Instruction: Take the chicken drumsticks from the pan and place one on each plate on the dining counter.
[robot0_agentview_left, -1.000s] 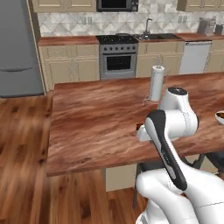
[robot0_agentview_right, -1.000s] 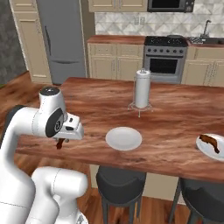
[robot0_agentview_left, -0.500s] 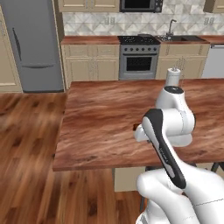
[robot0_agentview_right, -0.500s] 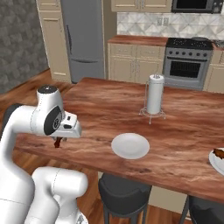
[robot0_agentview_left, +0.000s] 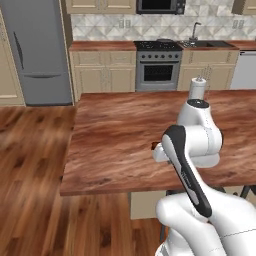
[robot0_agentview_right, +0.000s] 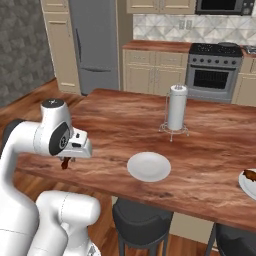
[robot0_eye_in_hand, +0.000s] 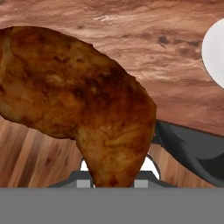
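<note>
Hand view: tool clamped on drumstick; right base view adds an apparently bare plate

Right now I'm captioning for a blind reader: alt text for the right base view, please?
The gripper holds a drumstick over the dining counter edge. An empty plate lies ahead, a paper towel holder behind it.
</note>
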